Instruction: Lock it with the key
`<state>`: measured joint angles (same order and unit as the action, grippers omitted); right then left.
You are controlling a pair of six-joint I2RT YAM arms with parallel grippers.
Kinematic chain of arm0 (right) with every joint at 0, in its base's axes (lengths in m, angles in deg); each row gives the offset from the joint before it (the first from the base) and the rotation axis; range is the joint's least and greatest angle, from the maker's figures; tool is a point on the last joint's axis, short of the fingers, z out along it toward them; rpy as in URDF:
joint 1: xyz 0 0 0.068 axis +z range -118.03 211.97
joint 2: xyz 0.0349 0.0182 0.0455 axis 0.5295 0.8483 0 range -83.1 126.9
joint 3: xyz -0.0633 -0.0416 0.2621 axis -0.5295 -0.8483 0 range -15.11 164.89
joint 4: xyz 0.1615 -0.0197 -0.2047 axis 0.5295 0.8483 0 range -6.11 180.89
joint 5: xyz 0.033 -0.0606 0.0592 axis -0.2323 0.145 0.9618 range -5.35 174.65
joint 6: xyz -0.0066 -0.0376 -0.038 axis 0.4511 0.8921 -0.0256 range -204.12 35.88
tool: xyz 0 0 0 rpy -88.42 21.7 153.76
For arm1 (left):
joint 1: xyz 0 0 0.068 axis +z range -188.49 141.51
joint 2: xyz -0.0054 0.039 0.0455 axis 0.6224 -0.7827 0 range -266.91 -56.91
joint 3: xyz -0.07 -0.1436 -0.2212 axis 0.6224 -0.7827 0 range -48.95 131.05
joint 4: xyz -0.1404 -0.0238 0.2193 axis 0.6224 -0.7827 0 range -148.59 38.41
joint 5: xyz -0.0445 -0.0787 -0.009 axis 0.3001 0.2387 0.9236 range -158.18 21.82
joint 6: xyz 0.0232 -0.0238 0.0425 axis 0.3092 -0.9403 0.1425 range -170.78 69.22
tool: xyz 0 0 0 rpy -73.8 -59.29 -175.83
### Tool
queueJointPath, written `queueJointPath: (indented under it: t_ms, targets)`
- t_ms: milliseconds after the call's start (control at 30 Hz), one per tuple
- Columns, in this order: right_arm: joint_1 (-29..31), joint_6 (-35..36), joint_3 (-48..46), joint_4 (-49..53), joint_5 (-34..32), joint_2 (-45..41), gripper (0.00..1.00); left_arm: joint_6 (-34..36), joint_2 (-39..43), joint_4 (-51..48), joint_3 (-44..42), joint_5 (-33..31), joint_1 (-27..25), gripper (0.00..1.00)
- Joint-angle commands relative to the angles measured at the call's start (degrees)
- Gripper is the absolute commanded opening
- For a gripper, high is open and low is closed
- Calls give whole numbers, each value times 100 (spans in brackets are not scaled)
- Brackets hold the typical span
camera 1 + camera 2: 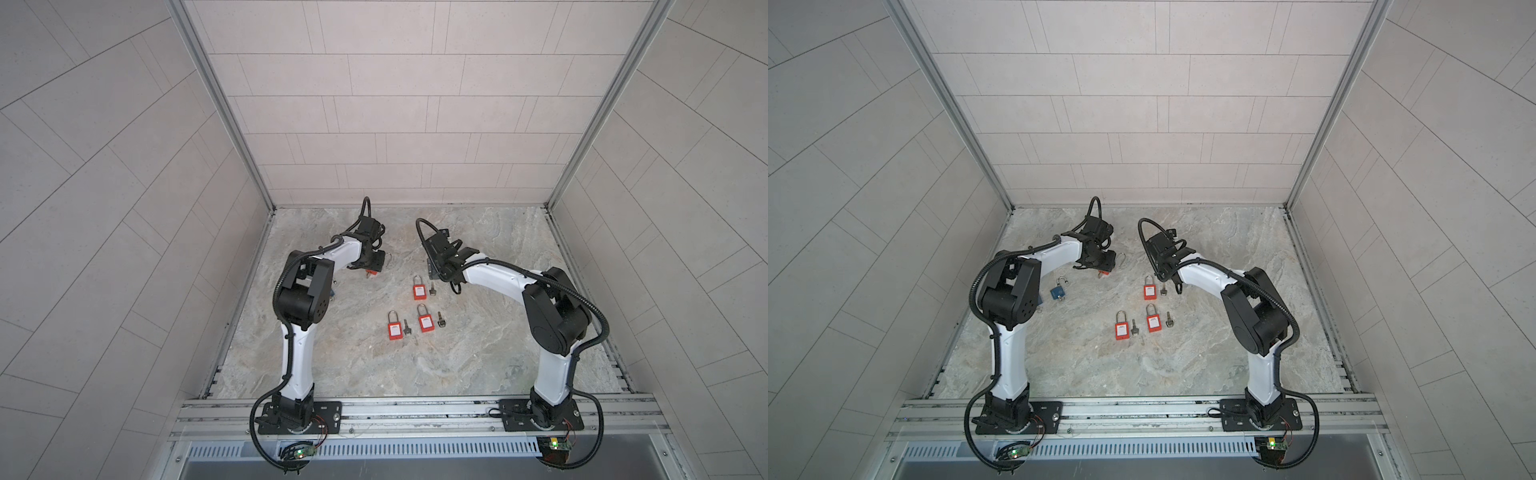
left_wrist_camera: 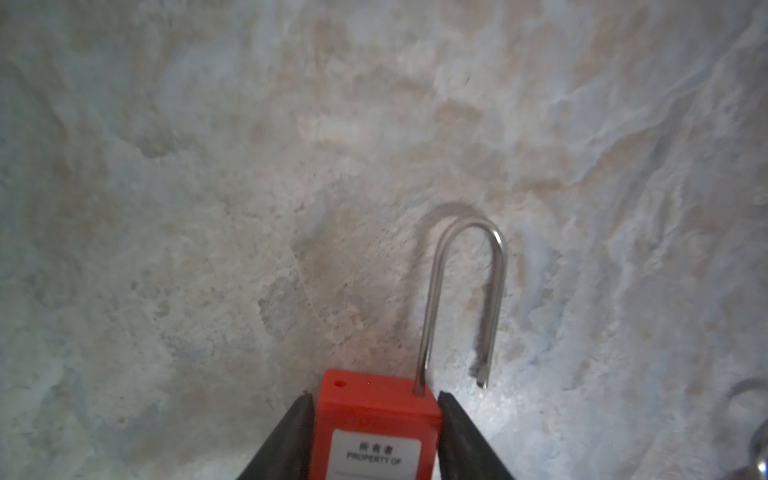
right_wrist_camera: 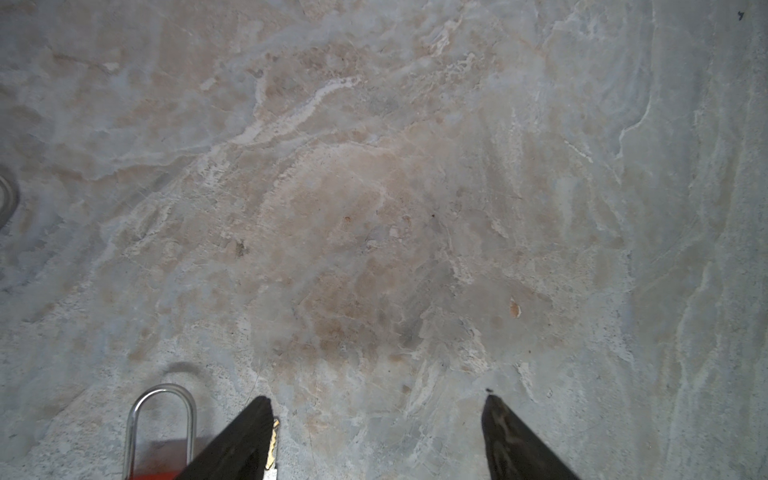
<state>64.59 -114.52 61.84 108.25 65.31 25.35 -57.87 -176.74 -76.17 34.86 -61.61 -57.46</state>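
My left gripper is shut on the body of a red padlock, one finger against each side. Its steel shackle stands open, the free end swung clear of the body. In both top views this gripper sits low at the back left of the table. My right gripper is open wide just above the table, with nothing between its fingers. A key lies right beside one finger, next to a second red padlock. That pair shows in a top view as padlock and key.
Two more red padlocks lie nearer the front, each with a key beside it. A blue padlock with an open shackle lies by the left arm's elbow. Tiled walls close in the marble table.
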Motion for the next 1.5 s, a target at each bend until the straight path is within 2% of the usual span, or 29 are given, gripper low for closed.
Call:
queueJointPath:
  t_ms: [0,567,867,1300,1467]
  targets:
    - [14,71,-44,19,62,-137,82,-694,434,72,-498,-134,-29,49]
    - [236,726,160,276,902,-360,79,-3411,2386,1153,-2791,-727,-141,46]
    - [286,854,415,590,1296,-307,77,-4380,2478,1472,-3239,-572,-283,46]
    - [501,874,738,1000,1380,-209,76,-4893,2315,1548,-3265,-397,-451,47]
    - [531,816,863,1128,1625,-184,78,-4834,2399,1526,-3180,-398,-450,57]
